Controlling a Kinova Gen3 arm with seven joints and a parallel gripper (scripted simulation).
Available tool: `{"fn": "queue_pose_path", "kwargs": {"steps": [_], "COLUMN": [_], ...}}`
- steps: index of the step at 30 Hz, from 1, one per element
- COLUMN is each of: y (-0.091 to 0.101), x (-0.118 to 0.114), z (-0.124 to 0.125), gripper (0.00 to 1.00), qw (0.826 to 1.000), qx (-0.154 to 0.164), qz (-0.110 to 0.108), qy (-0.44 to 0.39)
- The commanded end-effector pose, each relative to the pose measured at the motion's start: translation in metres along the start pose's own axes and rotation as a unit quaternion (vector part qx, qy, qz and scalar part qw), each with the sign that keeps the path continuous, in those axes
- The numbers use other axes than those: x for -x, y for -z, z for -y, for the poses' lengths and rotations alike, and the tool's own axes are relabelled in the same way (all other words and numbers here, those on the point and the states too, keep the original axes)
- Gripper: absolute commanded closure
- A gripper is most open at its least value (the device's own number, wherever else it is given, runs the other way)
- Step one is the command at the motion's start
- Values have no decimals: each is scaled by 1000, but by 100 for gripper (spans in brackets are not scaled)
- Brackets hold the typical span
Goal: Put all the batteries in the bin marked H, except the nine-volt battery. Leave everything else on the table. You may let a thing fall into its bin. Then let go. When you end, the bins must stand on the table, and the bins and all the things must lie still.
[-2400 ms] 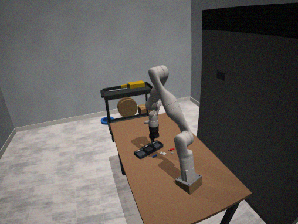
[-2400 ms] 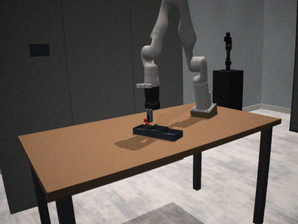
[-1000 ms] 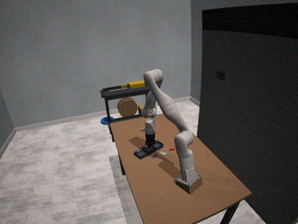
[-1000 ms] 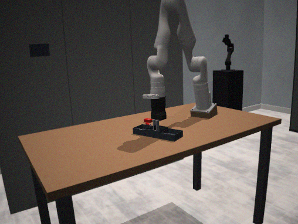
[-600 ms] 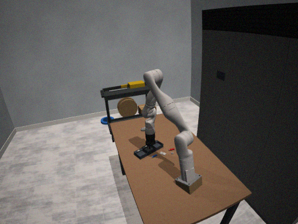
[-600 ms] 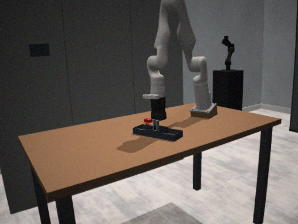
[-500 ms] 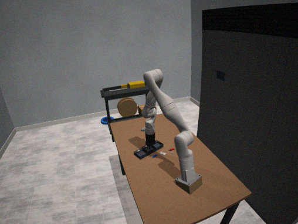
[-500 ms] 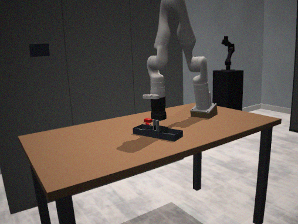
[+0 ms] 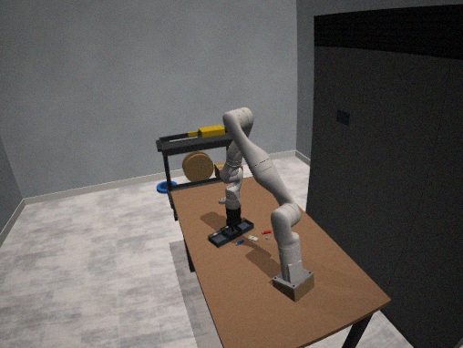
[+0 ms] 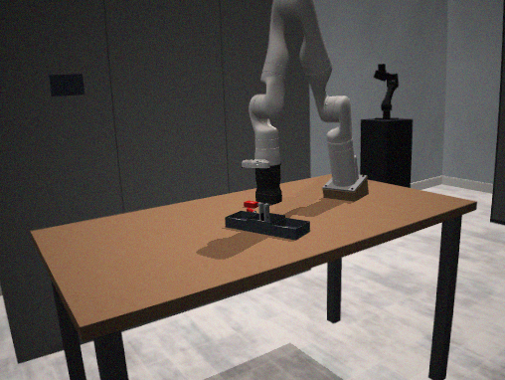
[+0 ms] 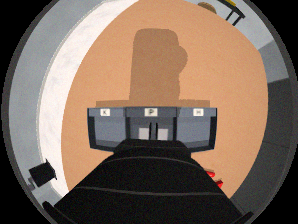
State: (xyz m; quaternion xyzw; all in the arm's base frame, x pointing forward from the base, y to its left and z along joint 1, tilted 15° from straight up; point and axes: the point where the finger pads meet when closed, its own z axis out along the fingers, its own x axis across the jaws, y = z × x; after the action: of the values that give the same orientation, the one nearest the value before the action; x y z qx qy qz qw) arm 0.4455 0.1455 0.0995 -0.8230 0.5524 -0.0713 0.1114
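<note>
The hand [image 9: 233, 230] [image 10: 264, 213] [image 11: 153, 128] is barely open, nothing visible between the fingers, lined up on bin P [image 11: 135, 112], presumably to reach something inside.

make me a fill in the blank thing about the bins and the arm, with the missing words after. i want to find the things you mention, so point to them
1. The wrist view shows the bin tray [image 9: 214, 241] [image 10: 296, 233] [image 11: 123, 111] split into ____ bins.
2. The middle bin is marked with the letter ____.
3. The gripper [image 9: 232, 229] [image 10: 264, 220] [image 11: 153, 128] points ____, toward the tray.
4. The arm's base [image 9: 297, 288] [image 10: 360, 191] stands on the ____.

Missing words: three; P; down; table
</note>
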Motion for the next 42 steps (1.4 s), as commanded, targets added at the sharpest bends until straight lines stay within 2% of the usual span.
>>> {"fn": "queue_pose_path", "kwargs": {"steps": [1, 11, 34, 36, 42], "y": [1, 1, 26, 29, 52], "x": [0, 0, 0, 0, 0], "z": [1, 1, 0, 0, 0], "gripper": [69, 69, 69, 69, 69], "qw": [1000, 1000, 1000, 1000, 1000], "qx": [-1, -1, -1, -1, -1], "qz": [0, 0, 0, 0, 0], "qy": [0, 0, 0, 0, 0]}}
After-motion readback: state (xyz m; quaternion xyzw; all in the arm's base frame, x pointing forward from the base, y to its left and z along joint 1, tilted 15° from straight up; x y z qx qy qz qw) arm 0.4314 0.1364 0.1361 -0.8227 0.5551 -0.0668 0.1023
